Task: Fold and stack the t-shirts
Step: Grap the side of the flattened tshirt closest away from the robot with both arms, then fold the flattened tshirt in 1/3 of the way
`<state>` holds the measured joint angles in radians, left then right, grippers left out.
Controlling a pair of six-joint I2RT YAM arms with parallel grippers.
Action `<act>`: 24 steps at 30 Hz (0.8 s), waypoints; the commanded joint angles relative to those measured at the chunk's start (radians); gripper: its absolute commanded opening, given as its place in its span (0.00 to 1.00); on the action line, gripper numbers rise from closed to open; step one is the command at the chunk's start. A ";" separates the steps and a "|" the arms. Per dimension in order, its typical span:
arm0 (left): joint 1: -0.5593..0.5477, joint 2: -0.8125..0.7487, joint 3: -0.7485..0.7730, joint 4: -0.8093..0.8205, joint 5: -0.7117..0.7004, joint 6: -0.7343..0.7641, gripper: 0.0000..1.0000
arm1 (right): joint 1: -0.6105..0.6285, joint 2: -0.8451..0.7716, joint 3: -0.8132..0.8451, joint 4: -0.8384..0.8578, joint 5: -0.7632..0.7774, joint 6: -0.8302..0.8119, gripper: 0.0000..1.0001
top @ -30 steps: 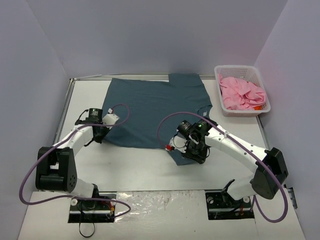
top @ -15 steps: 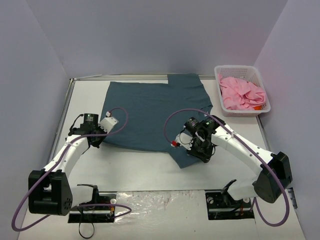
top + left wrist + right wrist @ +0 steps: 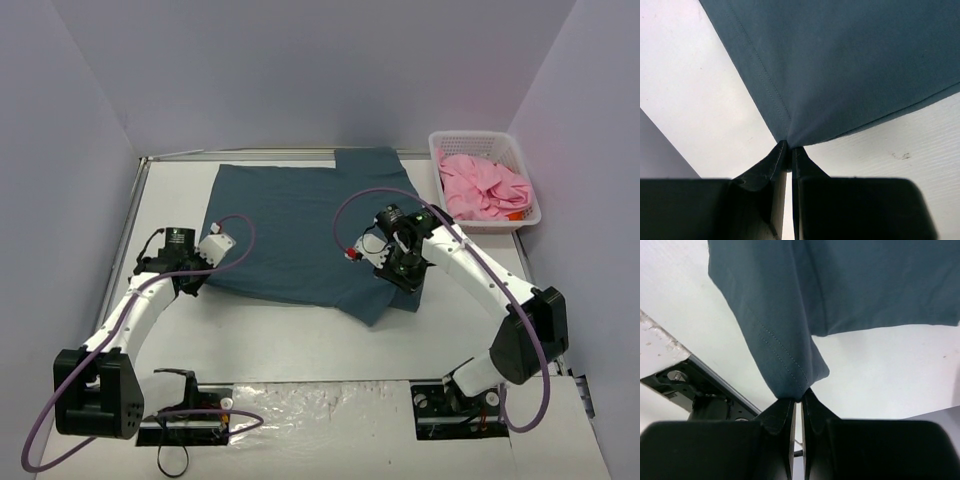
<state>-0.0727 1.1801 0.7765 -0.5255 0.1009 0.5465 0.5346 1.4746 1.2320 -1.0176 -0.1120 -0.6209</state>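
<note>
- Teal t-shirt (image 3: 300, 225): spread on table (image 3: 280, 335), just left of white basket (image 3: 476, 134).
- Pink t-shirt (image 3: 483, 187): crumpled inside basket.
- Left gripper (image 3: 789, 152): clamped on the teal shirt's stitched hem corner, the near corner farthest from basket.
- Right gripper (image 3: 799, 399): clamped on a bunched hem corner, near edge on the basket side.
- Handling (judged): thin, limp, light cloth with no stiffness. It will sag between the 2 grips unless kept taut. Seamed hem corners look the firmest hold.
- Pink one probably needs spreading first; pinch a top fold.
</note>
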 commanded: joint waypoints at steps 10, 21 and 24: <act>-0.004 0.026 0.125 -0.008 -0.032 -0.048 0.03 | -0.093 0.184 0.291 -0.035 0.038 -0.071 0.00; -0.004 0.110 0.170 0.009 -0.043 -0.048 0.02 | -0.145 0.331 0.504 -0.048 0.051 -0.089 0.00; -0.002 0.133 0.191 0.015 -0.047 -0.045 0.02 | -0.159 0.374 0.566 -0.055 0.052 -0.094 0.00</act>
<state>-0.0727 1.3075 0.9070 -0.5213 0.0738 0.5121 0.3908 1.8183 1.7321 -1.0142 -0.0834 -0.6945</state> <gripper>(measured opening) 0.049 0.021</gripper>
